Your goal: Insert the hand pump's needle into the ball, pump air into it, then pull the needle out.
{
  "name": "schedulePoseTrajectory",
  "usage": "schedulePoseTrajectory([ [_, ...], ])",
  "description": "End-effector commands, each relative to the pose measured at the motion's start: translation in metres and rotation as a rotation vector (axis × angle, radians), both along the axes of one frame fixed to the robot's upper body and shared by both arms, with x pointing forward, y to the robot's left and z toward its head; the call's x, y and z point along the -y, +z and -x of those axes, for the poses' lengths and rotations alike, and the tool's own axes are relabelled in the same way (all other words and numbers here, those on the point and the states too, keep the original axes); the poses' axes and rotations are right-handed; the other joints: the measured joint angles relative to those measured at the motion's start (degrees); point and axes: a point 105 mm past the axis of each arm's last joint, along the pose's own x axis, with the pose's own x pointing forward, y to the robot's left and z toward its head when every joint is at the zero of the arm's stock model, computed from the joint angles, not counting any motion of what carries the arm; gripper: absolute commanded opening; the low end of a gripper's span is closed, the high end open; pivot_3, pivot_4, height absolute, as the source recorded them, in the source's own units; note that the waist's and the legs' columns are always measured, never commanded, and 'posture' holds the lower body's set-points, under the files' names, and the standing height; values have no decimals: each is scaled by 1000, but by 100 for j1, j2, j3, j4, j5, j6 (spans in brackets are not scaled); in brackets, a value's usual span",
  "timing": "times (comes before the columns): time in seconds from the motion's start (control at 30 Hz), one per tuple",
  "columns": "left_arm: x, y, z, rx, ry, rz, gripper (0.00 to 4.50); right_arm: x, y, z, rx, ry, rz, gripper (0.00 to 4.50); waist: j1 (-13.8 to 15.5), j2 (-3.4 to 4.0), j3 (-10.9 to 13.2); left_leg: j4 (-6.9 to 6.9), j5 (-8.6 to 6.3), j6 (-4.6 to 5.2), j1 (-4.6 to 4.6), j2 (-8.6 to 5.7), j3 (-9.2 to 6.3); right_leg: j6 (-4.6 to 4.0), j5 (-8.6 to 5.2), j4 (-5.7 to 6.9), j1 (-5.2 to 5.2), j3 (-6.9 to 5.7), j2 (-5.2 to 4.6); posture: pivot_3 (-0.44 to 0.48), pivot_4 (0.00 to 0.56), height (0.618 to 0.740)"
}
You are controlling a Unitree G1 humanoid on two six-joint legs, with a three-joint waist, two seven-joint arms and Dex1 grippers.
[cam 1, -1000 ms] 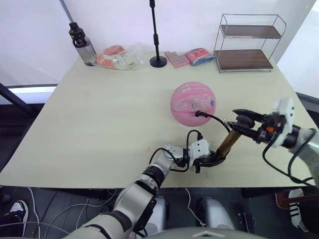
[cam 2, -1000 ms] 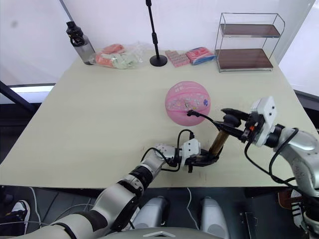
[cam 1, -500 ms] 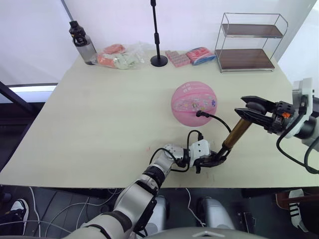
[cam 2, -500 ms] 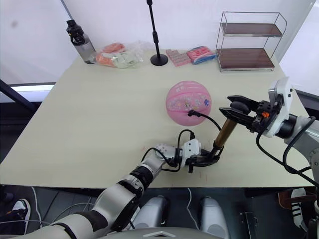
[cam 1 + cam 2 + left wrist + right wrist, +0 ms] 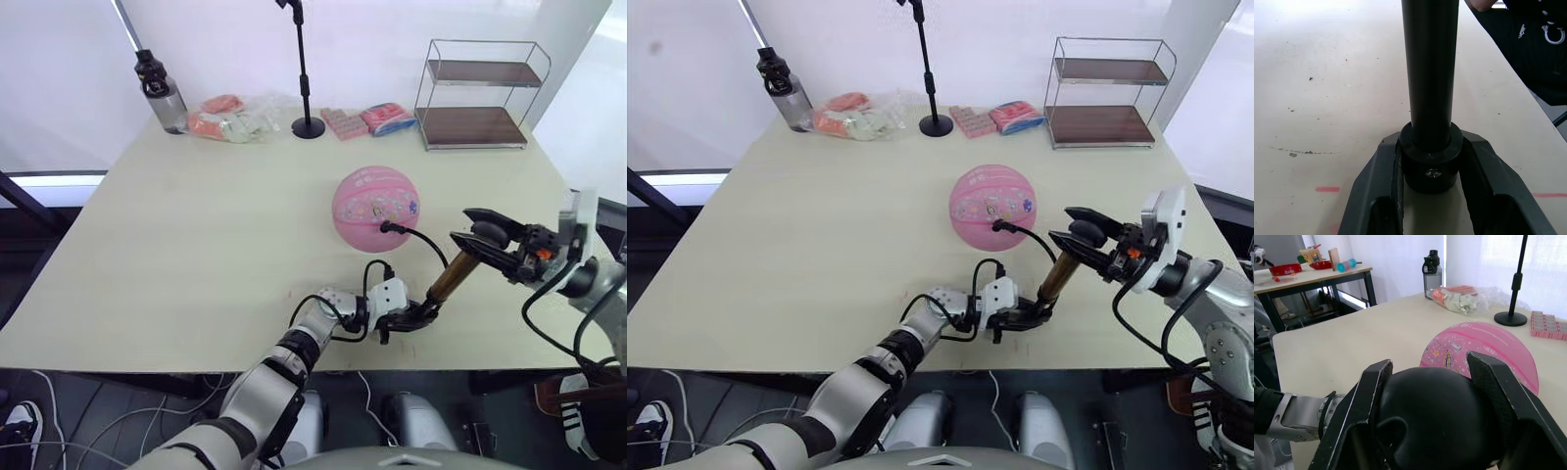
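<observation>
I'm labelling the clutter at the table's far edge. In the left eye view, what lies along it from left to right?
Dark water bottle → clear bag of pink and green packets → black stand pole's round base → pink block strip → pink-and-blue packet → two-tier wire shelf.

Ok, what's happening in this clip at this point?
The robot is pumping up the pink ball. The left gripper clamps the base of the hand pump on the table, and the right gripper grips its black handle. The hose runs to the ball's valve, so the needle appears inserted.
</observation>
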Motion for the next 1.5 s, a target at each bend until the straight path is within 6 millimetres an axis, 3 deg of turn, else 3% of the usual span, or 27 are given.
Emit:
schedulePoseTrajectory([
  [0.03,-22,-33,10,-98,29,-128,1096,-26,-70,22,-320,161,-25,1888,3,-6,-13,-3,0,0,1,3,0,-1,-1,0,0,-1,2,0,150,740],
  [0.23,-21,-33,11,-98,29,-126,1096,-27,-101,24,-404,137,-19,1888,7,-5,-39,-13,0,0,4,3,-4,-4,-2,0,0,-8,6,0,150,740],
  [0.47,-19,-33,11,-100,30,-123,1096,-26,-121,27,-446,127,20,1888,8,-1,-50,-14,-1,-1,6,4,-8,-11,-7,0,3,-12,6,0,150,740],
  [0.63,-19,-33,10,-100,31,-121,1096,-27,-116,25,-398,130,26,1888,8,-11,-63,-14,-1,-2,8,5,-15,-12,-9,0,7,-19,5,0,150,740],
  [0.73,-18,-32,10,-100,30,-122,1096,-25,-97,18,-330,127,6,1888,8,-6,-63,-14,-1,-2,7,5,-18,-12,-9,0,7,-21,5,0,150,740],
  [0.83,-19,-33,10,-101,29,-123,1096,-16,-54,7,-194,111,-5,1888,9,27,-37,-14,-1,-2,5,3,-18,-12,-9,0,6,-22,3,0,150,740],
  [1.0,-19,-33,11,-105,27,-126,1096,-3,-8,1,-84,102,-6,1888,15,78,6,-14,-1,-2,-12,-27,-16,-2,-10,0,-6,-19,-5,0,150,740],
  [1.5,-19,-34,12,-105,19,-129,1096,23,93,4,80,84,0,1888,19,104,96,-7,0,-1,-32,-47,-10,9,-11,0,-20,-14,-21,0,150,740],
])
